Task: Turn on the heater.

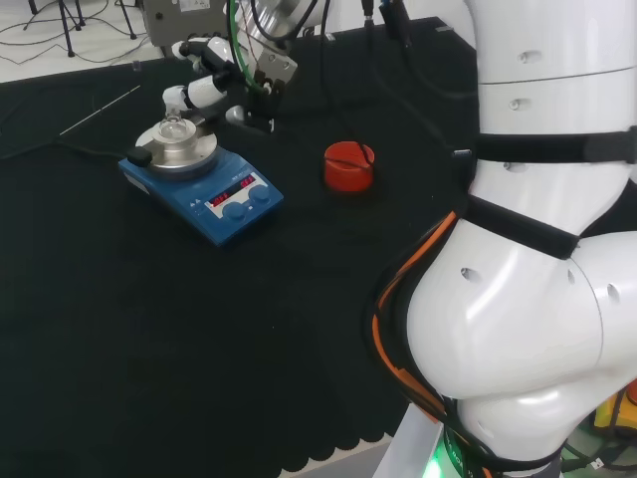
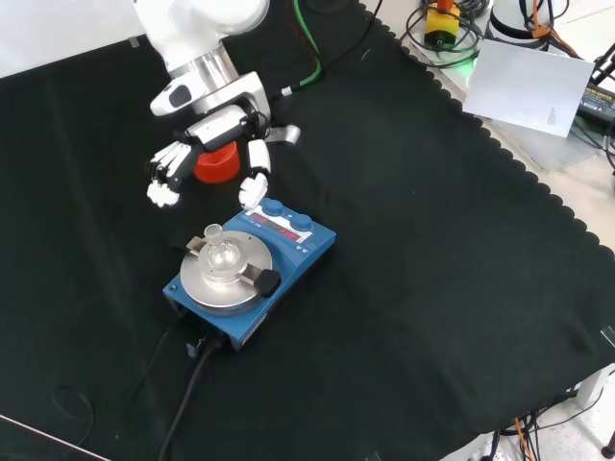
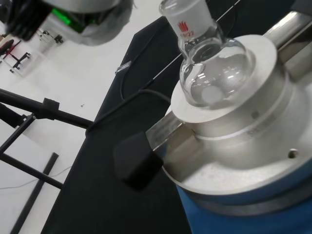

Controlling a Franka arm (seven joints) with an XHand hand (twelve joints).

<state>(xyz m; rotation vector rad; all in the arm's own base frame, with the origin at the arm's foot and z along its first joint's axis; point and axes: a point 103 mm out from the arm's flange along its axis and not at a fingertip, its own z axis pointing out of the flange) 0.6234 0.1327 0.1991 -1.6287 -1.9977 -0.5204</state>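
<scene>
Glass flask (image 3: 207, 73) sits on the blue heater (image 2: 252, 264) mid-cloth, so the hand (image 2: 207, 154), fingers relaxed and spread beside it, should approach the front knobs (image 2: 288, 213) carefully.

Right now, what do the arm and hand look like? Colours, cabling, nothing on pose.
The arm has glossy white rounded links with black bands at the joints; an orange cable runs beside its lower link and a green one near the wrist. A silver metal collar leads to the hand, which has a black body and white finger segments and tips.
</scene>
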